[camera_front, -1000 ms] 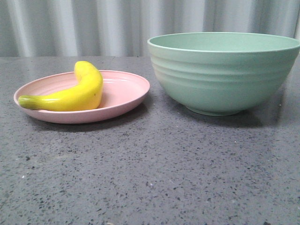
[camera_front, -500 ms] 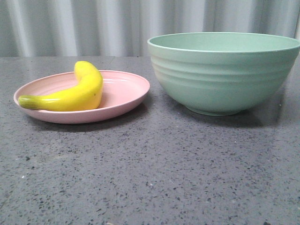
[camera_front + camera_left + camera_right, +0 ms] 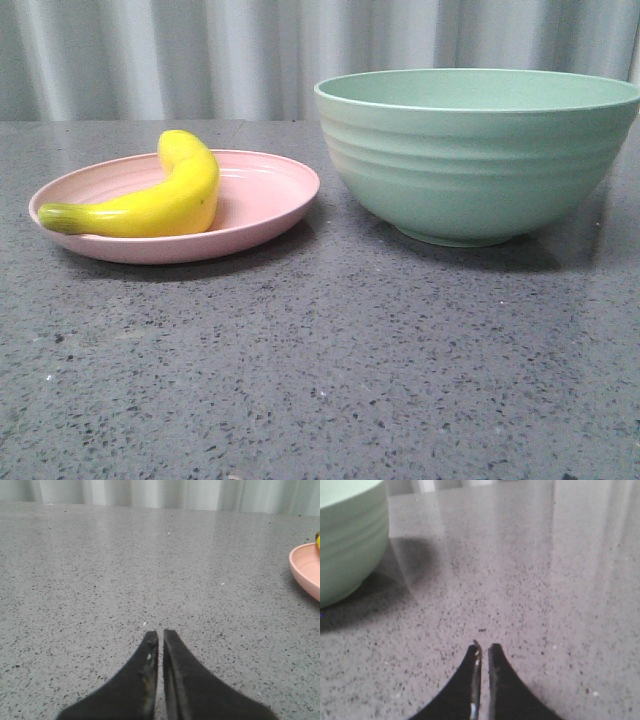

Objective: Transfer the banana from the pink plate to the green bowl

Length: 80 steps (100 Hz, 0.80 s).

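Observation:
A glossy yellow banana (image 3: 165,195) with a greenish stem lies curved on the pale pink plate (image 3: 265,195) at the left of the front view. To its right stands the big mint-green bowl (image 3: 475,160) with ridged sides. Neither gripper shows in the front view. The left wrist view has my left gripper (image 3: 160,635) shut over bare table, holding nothing, with the pink plate's edge (image 3: 306,571) off to one side. My right gripper (image 3: 484,647) is shut and holds nothing, low over the table, and the green bowl's wall (image 3: 347,542) is near it.
The table (image 3: 330,370) is grey speckled stone. A pale pleated curtain (image 3: 200,55) hangs along its far edge behind plate and bowl.

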Tool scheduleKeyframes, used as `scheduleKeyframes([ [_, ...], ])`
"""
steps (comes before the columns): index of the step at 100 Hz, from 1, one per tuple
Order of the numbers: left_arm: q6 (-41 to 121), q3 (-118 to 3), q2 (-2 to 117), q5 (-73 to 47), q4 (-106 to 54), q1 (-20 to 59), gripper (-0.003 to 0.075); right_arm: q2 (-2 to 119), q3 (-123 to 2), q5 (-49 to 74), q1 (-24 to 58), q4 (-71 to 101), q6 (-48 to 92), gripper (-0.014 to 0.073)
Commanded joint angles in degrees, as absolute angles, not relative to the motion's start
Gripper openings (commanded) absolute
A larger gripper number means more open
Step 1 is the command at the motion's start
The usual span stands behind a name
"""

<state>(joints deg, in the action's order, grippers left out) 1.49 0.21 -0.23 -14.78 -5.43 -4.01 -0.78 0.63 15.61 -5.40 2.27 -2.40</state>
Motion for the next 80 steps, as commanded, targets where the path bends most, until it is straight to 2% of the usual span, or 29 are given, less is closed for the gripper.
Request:
scheduleKeyframes([
  [1,1.0,0.7,-1.9,-9.7,-6.1,-4.1,-0.0020,-1.6,2.0,8.0,-5.8,1.7,-2.2,-0.0041],
  [80,1.0,0.7,-1.9,-8.3,-4.9,-4.1,-0.0020,-1.6,2.0,5.1,-5.8,-1.3,-2.2,-0.0041],
])
